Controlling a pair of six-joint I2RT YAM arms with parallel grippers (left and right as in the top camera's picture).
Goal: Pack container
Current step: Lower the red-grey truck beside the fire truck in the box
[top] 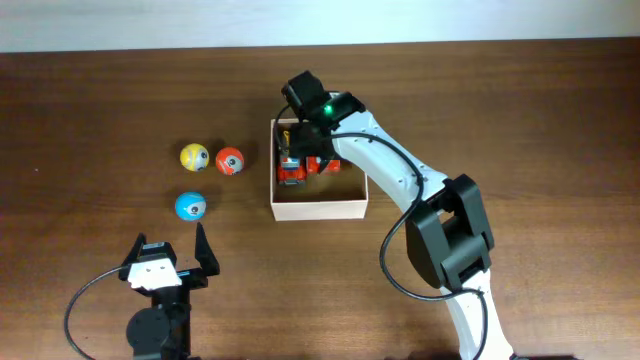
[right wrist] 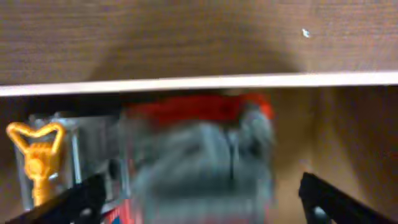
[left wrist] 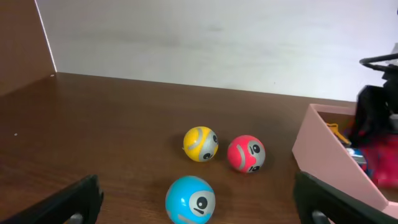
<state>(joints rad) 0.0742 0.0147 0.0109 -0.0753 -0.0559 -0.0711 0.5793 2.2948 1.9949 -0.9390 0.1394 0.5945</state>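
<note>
Soft, even light falls from above; the table [top: 100, 110] is dark with a faint sheen and no glare, shadows are weak, and the pale backdrop is the brightest patch. A green lamp [top: 327, 109] glows on the right arm [top: 400, 170]. Ahead of the left gripper [left wrist: 196, 186] the balls [left wrist: 200, 144] are sharp, each on a small soft shadow, under a bright pale backdrop [left wrist: 217, 37]; its fingers [left wrist: 68, 202] are dark and soft-edged. Just ahead of the right gripper [right wrist: 199, 186] the toy [right wrist: 199, 149] is a red-grey smear, the box inside is dim, and the yellow part [right wrist: 36, 155] by one finger is crisper
</note>
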